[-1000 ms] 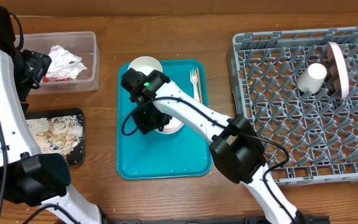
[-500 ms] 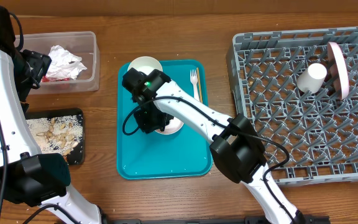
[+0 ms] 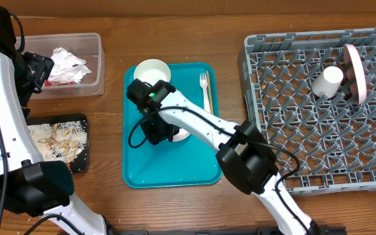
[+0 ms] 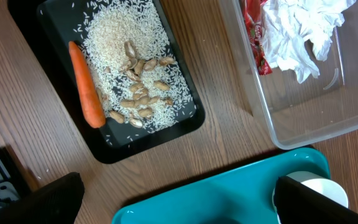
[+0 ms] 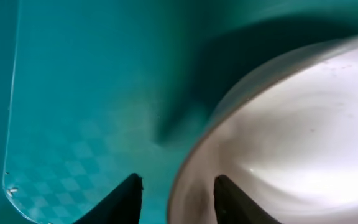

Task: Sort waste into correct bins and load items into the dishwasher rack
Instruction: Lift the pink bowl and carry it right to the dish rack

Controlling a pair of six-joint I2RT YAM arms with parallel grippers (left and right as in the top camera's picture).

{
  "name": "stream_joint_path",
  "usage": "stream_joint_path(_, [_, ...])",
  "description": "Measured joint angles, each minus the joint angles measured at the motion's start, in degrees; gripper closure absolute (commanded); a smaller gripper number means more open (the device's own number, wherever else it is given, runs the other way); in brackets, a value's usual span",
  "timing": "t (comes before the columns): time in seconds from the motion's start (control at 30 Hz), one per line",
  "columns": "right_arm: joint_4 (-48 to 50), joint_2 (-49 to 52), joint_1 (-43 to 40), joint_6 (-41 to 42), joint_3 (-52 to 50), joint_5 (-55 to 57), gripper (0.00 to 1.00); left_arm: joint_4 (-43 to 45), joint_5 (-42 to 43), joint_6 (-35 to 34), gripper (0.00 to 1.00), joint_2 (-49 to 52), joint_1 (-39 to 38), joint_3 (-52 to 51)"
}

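Closest in, the right jaws stand parted astride the rim of a small white bowl [image 5: 291, 137] on the teal tray [image 5: 73, 74]. One fingertip [image 5: 120, 196] is outside and the other inside, and tray shows between the outer tip and the rim, so nothing is clamped. The bowl looks rigid, light and glossy, probably slick, so a square pinch on the thin rim seems the best hold. Further off, the left jaws hang wide open and empty above the surface [image 4: 229, 143]. Farthest, the dishwasher rack [image 3: 266, 59] holds a cup [image 3: 327, 81] and plate [image 3: 356, 72].

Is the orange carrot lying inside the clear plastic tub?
No, the left wrist view shows the carrot lying in the black tray beside the rice, apart from the clear tub.
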Motion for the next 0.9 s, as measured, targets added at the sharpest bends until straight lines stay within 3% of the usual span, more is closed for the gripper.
stream_joint_path(0.07, [0.2, 0.0, 0.2, -0.07, 0.0, 0.15, 0.73, 0.0, 0.0, 0.0, 0.0, 0.0, 0.0, 0.0])
stream_joint_path(0.23, [-1.97, 0.0, -0.09, 1.03, 0.22, 0.28, 0.96, 0.0, 0.0, 0.0, 0.0, 0.0, 0.0, 0.0])
stream_joint_path(0.67, [-15.37, -0.96, -6.54, 4.07, 11.13, 0.72, 0.96, 0.0, 0.0, 0.0, 0.0, 0.0, 0.0, 0.0])
stream_joint_path(0.9, [-17.66, -10.84, -12.22, 5.51, 11.74, 0.55, 0.96, 0.0, 0.0, 0.0, 0.0, 0.0, 0.0, 0.0])
